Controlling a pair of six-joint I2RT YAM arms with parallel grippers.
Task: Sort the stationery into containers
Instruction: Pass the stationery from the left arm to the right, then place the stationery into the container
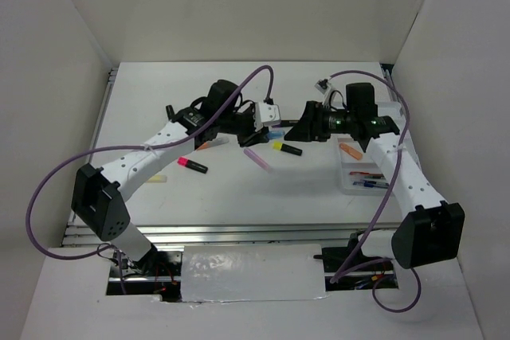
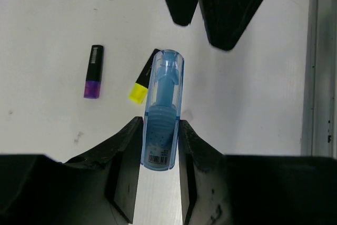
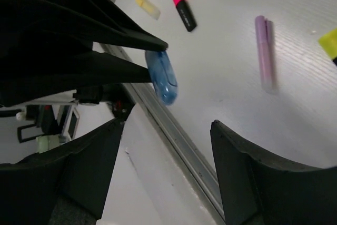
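Note:
My left gripper (image 2: pixel 160 126) is shut on a translucent blue marker (image 2: pixel 162 104) and holds it above the table; it also shows in the top view (image 1: pixel 267 119). My right gripper (image 3: pixel 167 125) is open and empty, facing the left one, with the marker's end (image 3: pixel 162 75) a little beyond its fingertips. In the top view my right gripper (image 1: pixel 300 130) is at mid table. The white divided tray (image 1: pixel 351 174) at the right holds a few pens. A yellow-capped highlighter (image 2: pixel 141 85) and a purple-capped one (image 2: pixel 93 71) lie below the marker.
On the table lie a pink-capped highlighter (image 1: pixel 191 165), a lilac marker (image 1: pixel 256 157), an orange marker (image 1: pixel 209 146) and a pale yellow marker (image 1: pixel 158 178). A metal rail (image 1: pixel 239 232) runs along the near edge. White walls stand on three sides.

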